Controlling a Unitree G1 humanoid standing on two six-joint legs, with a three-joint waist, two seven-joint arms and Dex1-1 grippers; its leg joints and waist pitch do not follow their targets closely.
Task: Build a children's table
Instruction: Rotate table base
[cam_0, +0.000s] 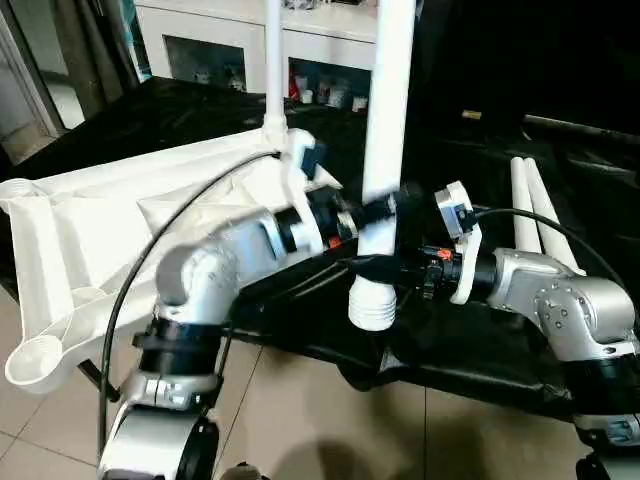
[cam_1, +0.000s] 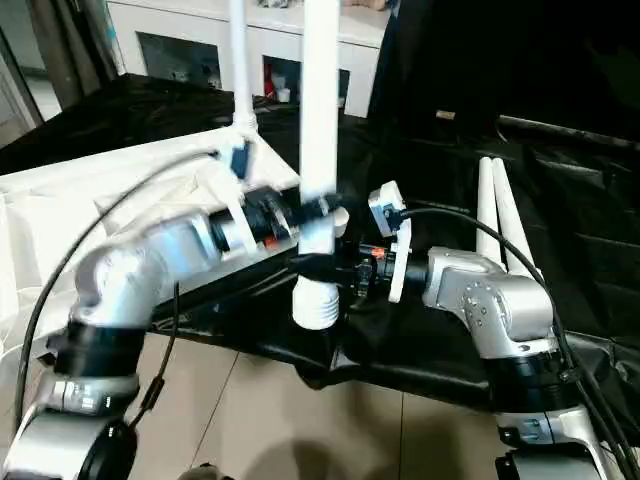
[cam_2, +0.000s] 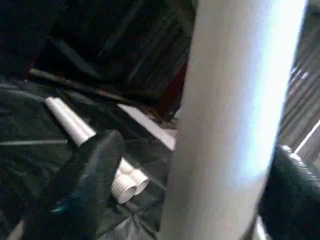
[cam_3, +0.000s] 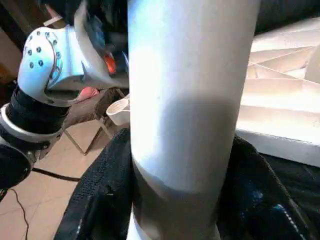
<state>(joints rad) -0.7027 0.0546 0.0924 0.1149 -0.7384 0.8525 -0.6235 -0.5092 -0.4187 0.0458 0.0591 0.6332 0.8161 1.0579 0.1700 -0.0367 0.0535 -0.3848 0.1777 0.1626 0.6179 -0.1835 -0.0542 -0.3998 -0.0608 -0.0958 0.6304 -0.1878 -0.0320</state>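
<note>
Left eye view: the left tool is closing on, and the right tool is clamped on, an upright leg beside the tabletop.

Left wrist view: that leg stands to the right of two spare legs lying beyond.

Right wrist view: fingers flank the leg.

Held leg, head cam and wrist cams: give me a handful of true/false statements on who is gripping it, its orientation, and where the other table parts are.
1. Both claws grip the held leg. False: only the right claw grips it; the left claw is still closing on it from the opposite side.
2. The held leg lies flat on the black cloth. False: it stands about upright, its ribbed end down, off the cloth.
3. One leg already stands in a corner of the tabletop. True.
4. Two spare legs lie on the cloth by the right arm. True.
5. The left claw is lower than the right claw. False: the left one is higher.
</note>
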